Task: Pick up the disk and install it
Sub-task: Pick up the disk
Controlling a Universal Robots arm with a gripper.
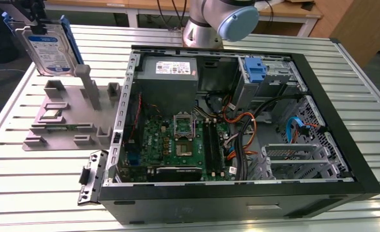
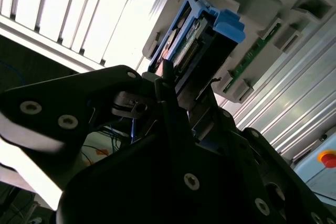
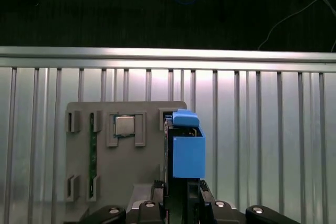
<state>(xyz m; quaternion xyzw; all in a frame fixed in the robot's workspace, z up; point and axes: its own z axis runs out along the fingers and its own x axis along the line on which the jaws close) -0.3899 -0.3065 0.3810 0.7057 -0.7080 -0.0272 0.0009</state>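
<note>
1. My jaws are clamped narrow on the disk [image 1: 48, 50], holding it by its top edge. In the second wrist view it runs away from me edge-on, pinched from both sides.
2. The disk hangs upright in the air at the exterior view's upper left. Its white-and-blue label faces that camera, and its blue carrier [image 3: 188, 150] wraps the sides.
3. Directly below it lies the grey fixture plate [image 1: 38, 142]. Whether the disk's lower edge touches the plate's tall post [image 1: 87, 89] I cannot tell.
4. In the plate's pockets sit a square processor chip [image 3: 125, 126] and, just beside it, a thin green memory stick [image 3: 93, 156].
5. The plate rests on the slatted metal desk [image 1: 35, 193].
6. Towards the exterior view's right of the plate, the open computer case [image 1: 364, 145] lies on its side on the same desk. Inside it are the green motherboard [image 1: 177, 140], a grey power-supply box [image 1: 167, 67] and a blue bracket [image 1: 255, 70] on the drive cage.
7. My arm's base [image 1: 209, 21] stands behind the case.
</note>
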